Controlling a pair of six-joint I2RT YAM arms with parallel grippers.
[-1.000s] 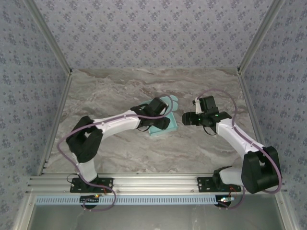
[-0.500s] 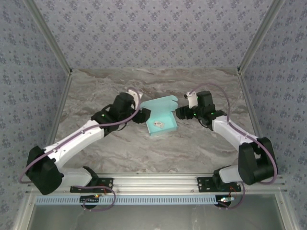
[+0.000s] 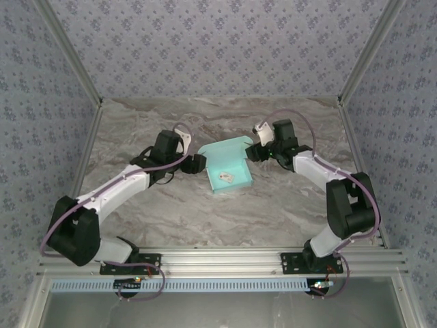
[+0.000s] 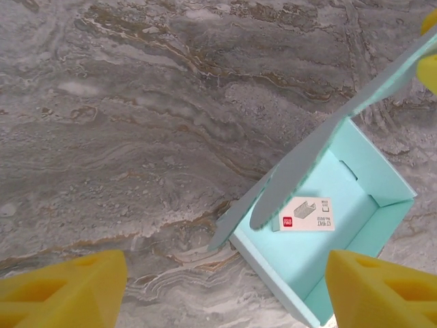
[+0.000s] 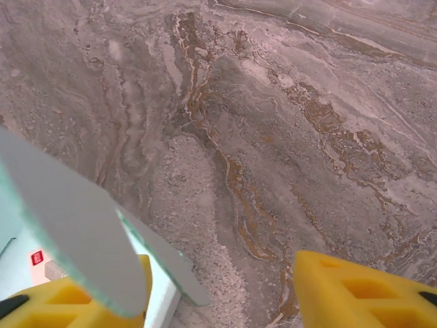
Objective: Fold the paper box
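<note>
**Open box on the marble, a gripper at each side**

The paper box sits near the middle of the marble table, between the two arms. It is pale turquoise and folded into a shallow tray, with its open side up. A small white tag with a red mark lies flat on the tray floor. From the tray's far edge, the lid flap rises at a slant, ending in rounded tabs.

The left gripper hangs just beside the box's left wall. Its yellow fingers are spread wide, with bare marble and the box corner showing in the gap. It has hold of nothing.

The right gripper is up against the right end of the lid flap. In its wrist view the rounded edge of the flap crosses in front of one yellow finger, while the other finger stands well apart across open table. Its jaws are parted and not pinched on the card. I cannot tell whether that finger actually touches the flap.
</note>
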